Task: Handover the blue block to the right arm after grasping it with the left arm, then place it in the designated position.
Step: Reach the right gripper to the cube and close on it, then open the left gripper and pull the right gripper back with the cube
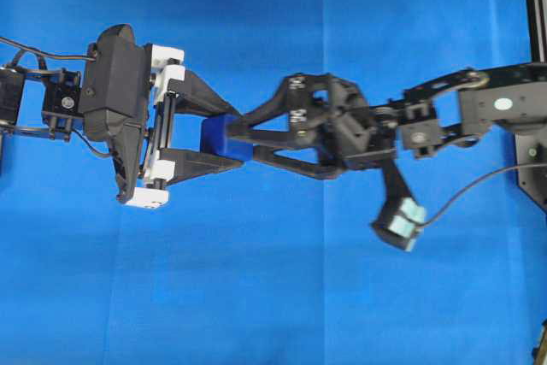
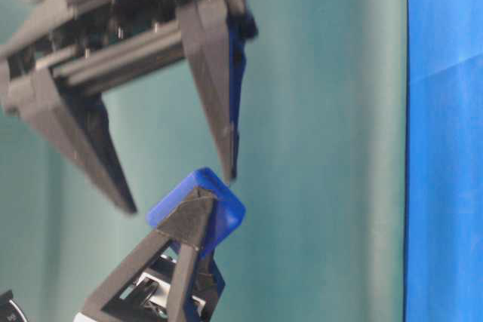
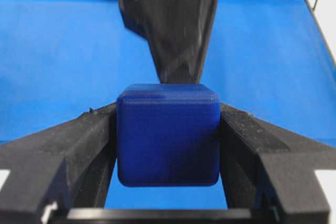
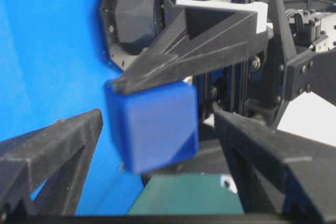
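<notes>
At far left of the overhead view, the left arm reaches in level over the blue cloth, its white finger mounts facing right. Left gripper: both black fingers are pressed against opposite faces of the block, pinching it clear of the cloth. The left wrist view confirms this: the block sits square between the two fingers, touching both, near their tips.

Just beyond those fingertips, to the right, the right gripper points back at the left one, tip to tip. Its fingers are spread wide. In the right wrist view the block lies between the spread fingers with a gap on each side; neither touches it. A left finger lies across the block's upper face there.

In the table-level view, one right fingertip stands just beside the block's corner, apart from it.

Farther right, the right arm runs off toward the frame edge.
</notes>
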Controlling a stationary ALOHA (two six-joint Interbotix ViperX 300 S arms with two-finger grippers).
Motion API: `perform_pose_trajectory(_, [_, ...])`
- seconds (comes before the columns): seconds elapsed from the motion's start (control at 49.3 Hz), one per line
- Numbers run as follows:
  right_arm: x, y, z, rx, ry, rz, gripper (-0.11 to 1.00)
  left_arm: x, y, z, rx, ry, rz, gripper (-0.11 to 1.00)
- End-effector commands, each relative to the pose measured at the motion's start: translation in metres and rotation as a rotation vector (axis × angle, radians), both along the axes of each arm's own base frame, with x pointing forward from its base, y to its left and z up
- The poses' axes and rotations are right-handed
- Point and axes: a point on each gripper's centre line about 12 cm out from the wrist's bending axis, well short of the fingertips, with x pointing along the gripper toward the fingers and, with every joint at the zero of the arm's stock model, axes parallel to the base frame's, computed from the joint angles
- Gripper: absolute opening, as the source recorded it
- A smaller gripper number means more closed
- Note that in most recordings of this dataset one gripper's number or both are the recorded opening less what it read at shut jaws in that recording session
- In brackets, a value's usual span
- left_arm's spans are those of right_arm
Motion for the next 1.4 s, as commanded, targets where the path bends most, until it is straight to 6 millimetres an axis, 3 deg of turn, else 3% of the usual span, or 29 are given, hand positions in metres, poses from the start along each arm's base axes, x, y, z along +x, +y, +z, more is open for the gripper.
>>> perform_pose_trajectory(0.0, [0.010, 0.000, 0.016, 0.002, -0.042, 0.000, 0.96, -0.002, 0.001, 0.013, -0.006, -0.038, 0.004, 0.49])
perform_pose_trajectory(0.203, [0.025, -0.001, 0.018, -0.003, -0.038, -0.014, 0.96, -0.002, 0.001, 0.012, -0.005, -0.030, 0.004, 0.49])
perform_pose_trajectory(0.466, [0.026, -0.003, 0.017, -0.011, -0.027, -0.026, 0.92, -0.002, 0.001, 0.011, -0.005, -0.026, 0.004, 0.49])
perform_pose_trajectory(0.547, [0.024, -0.006, 0.014, -0.017, 0.004, -0.054, 0.82, -0.002, 0.001, 0.012, -0.005, -0.026, 0.004, 0.49])
perform_pose_trajectory(0.669, [0.024, -0.010, 0.011, -0.028, 0.036, -0.087, 0.48, -0.003, 0.000, 0.011, -0.006, -0.021, 0.000, 0.49])
perform_pose_trajectory(0.709, [0.023, -0.011, 0.012, -0.029, 0.038, -0.091, 0.42, -0.003, -0.001, 0.010, -0.006, -0.018, -0.001, 0.49])
perform_pose_trajectory(1.378, [0.024, -0.011, 0.011, -0.019, 0.045, -0.098, 0.42, -0.002, -0.001, 0.011, -0.037, -0.020, 0.006, 0.49])
